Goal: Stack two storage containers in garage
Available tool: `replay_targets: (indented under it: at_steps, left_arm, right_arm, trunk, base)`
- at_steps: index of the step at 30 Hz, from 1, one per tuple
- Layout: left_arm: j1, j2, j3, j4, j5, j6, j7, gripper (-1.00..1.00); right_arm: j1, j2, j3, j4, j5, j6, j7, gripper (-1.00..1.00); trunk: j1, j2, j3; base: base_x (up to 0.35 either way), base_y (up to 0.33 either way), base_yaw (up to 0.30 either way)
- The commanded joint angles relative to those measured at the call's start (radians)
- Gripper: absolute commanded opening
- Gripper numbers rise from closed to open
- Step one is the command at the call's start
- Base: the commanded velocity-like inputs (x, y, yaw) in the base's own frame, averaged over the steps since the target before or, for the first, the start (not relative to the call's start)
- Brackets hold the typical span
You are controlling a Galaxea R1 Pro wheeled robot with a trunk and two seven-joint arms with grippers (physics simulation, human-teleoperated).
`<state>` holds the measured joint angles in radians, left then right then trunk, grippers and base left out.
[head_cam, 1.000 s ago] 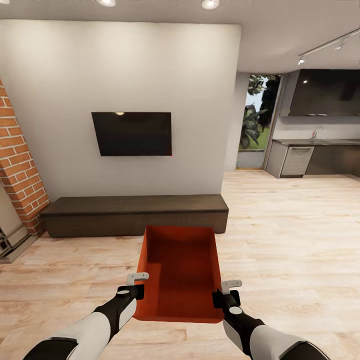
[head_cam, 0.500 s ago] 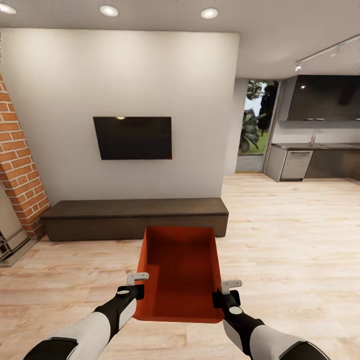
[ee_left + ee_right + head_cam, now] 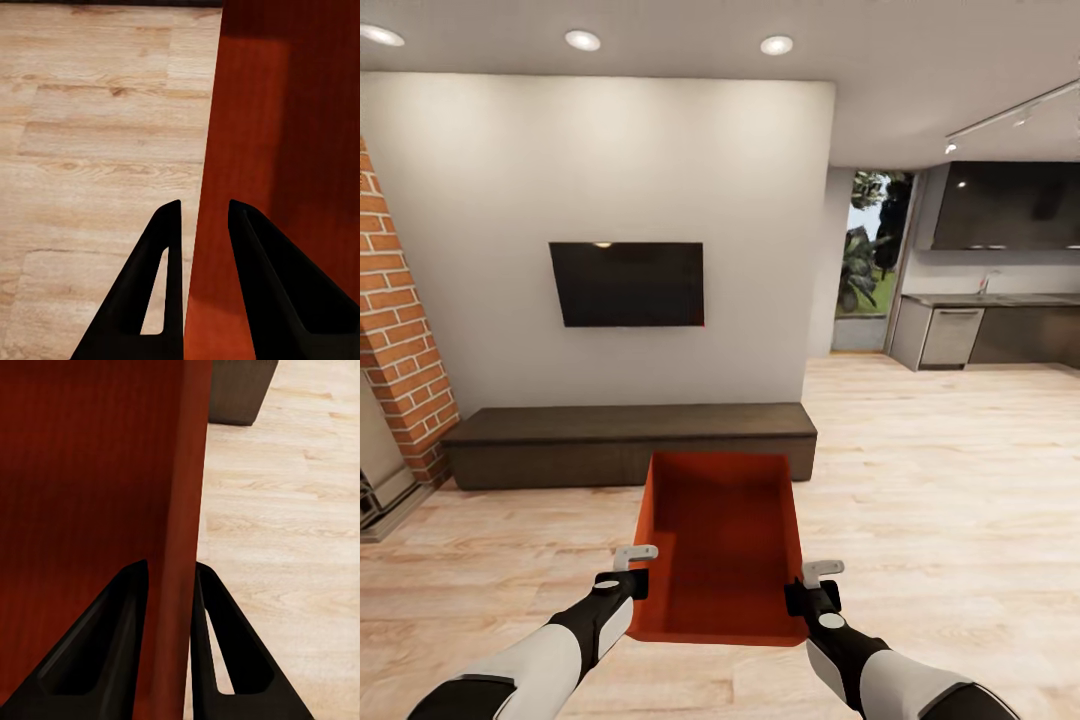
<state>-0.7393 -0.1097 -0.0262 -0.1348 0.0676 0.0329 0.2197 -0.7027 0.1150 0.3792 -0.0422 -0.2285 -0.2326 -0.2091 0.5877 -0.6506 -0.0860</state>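
Since a second ago the whole head view has shifted: TV (image 3: 627, 284) and low dark bench (image 3: 630, 444) sit lower and a bit smaller in frame, more ceiling with three recessed lights (image 3: 582, 40) shows. That is camera motion; the storage container (image 3: 720, 545) and both arms keep the same place in frame.

Container: orange-red, open top, no lid, held lengthwise ahead of the robot above the light wood-plank floor (image 3: 940, 500). Inside is bare, smooth walls and bottom, nothing in it. Far end overlaps the bench front in the head view; contact cannot be told.

Left hand (image 3: 634, 568) is clamped on the container's left wall near the near corner. Left wrist view confirms: left hand (image 3: 201, 247) has one dark finger outside the wall, one inside, the thin red wall edge running between them. Right hand (image 3: 812, 585) is clamped the same way on the right wall; in the right wrist view the right hand (image 3: 171, 615) straddles the wall, fingers pressed on either side.

Head view gives the room: brick column (image 3: 400, 330) at left, off-white wall, kitchen counter (image 3: 1000, 325) and dark upper cabinets at far right, window with greenery (image 3: 870, 260) between. Wrist views add the pinch on the wall edges, which the head view hides behind the wrists; the right wrist view also catches a corner of the bench (image 3: 240, 390) past the container rim.
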Motion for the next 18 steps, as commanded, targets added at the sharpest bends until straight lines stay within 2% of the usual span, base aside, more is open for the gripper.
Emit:
replay_targets:
  at_steps: [1,18]
  left_arm:
    - [0.0,0.008,0.012,-0.003,-0.009,0.004,0.009,-1.0]
    - [0.0,0.008,0.012,-0.003,-0.009,0.004,0.009,-1.0]
  right_arm:
    - [-0.001,0.0,-0.068,0.001,-0.014,-0.005,-0.001,-1.0]
    - [-0.001,0.0,-0.069,0.001,-0.014,-0.005,0.0,-1.0]
  trunk:
    - [0.0,-0.001,0.0]
    - [0.0,-0.001,0.024]
  base:
    - [0.0,0.0,0.0]
    - [0.0,0.0,0.0]
